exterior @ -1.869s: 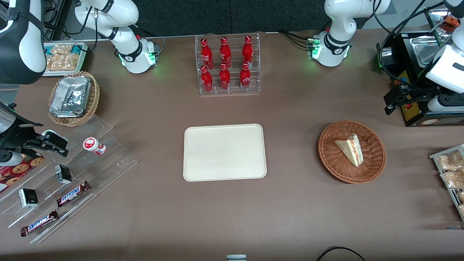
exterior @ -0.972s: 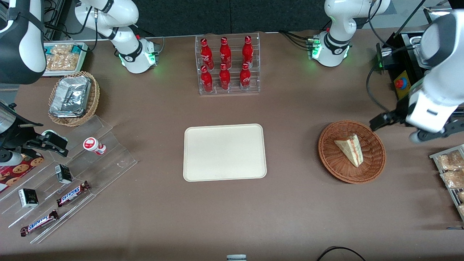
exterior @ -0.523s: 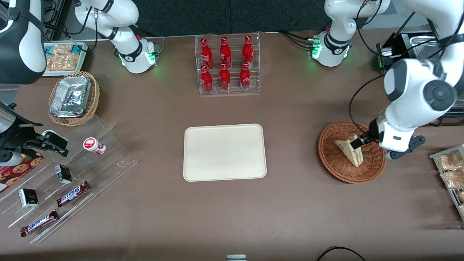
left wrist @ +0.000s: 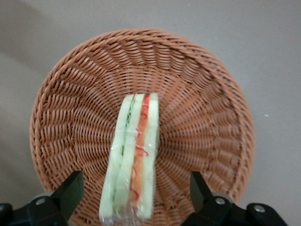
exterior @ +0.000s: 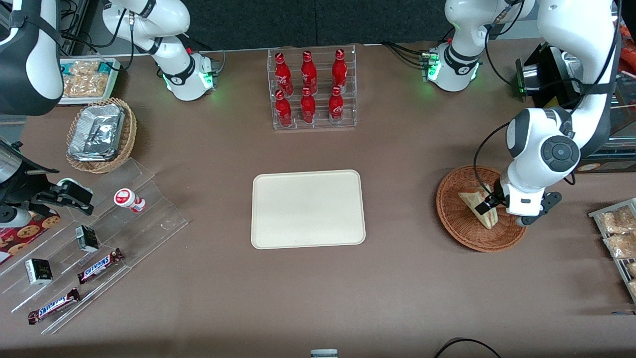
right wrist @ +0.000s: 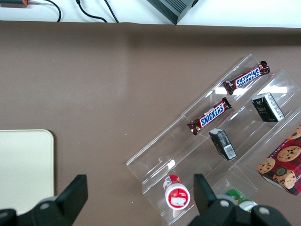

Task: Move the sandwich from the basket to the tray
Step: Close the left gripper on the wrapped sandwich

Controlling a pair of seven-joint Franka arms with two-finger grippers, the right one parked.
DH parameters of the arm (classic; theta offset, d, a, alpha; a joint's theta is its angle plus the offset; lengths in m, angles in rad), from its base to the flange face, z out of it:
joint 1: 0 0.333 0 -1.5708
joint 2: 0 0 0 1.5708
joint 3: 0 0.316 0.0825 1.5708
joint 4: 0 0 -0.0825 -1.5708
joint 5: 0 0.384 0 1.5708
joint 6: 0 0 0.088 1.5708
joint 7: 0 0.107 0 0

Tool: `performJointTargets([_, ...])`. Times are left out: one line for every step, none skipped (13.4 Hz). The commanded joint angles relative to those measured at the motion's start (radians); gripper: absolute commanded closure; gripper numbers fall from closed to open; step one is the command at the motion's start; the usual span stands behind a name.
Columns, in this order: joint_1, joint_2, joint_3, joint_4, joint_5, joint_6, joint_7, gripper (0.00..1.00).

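Observation:
The sandwich [exterior: 476, 204] is a pale wedge with red and green filling; it lies in the reddish-brown wicker basket [exterior: 454, 219] toward the working arm's end of the table. In the left wrist view the sandwich [left wrist: 134, 155] stands on its edge in the basket [left wrist: 202, 108]. My left gripper [exterior: 489, 204] hangs over the basket, just above the sandwich. It is open [left wrist: 134, 200], with one finger [left wrist: 70, 190] on each side of the sandwich and apart from it. The cream-beige tray [exterior: 308, 209] lies flat and bare at the table's middle.
A clear rack of red bottles [exterior: 311, 89] stands farther from the front camera than the tray. A metal tray of snack bags [exterior: 618, 238] lies beside the basket at the table's edge. A black machine [exterior: 551, 74] stands farther back. A clear stepped stand with candy bars [exterior: 94, 248] is at the parked arm's end.
My left arm has swung from the black machine's side down over the basket. The gripper has come from outside the rim to just above the sandwich. The sandwich has not moved.

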Motion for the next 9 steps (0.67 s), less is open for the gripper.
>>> performJointTargets([0.009, 0.045, 0.004, -0.020, 0.019, 0.045, -0.027, 0.00])
performJointTargets([0.007, 0.062, 0.004, -0.023, 0.019, 0.069, -0.027, 0.00])
performJointTargets([0.007, 0.070, 0.008, -0.034, 0.019, 0.090, -0.029, 0.00])
performJointTargets([0.007, 0.081, 0.008, -0.035, 0.019, 0.104, -0.029, 0.01])
performJointTargets([0.007, 0.090, 0.008, -0.035, 0.019, 0.108, -0.030, 0.08])
performJointTargets([0.007, 0.094, 0.008, -0.035, 0.019, 0.118, -0.036, 0.24])
performJointTargets([0.007, 0.099, 0.008, -0.034, 0.019, 0.123, -0.045, 0.48])
performJointTargets([0.007, 0.104, 0.008, -0.032, 0.019, 0.123, -0.047, 0.69])
performJointTargets([0.007, 0.108, 0.008, -0.028, 0.017, 0.123, -0.049, 0.84])
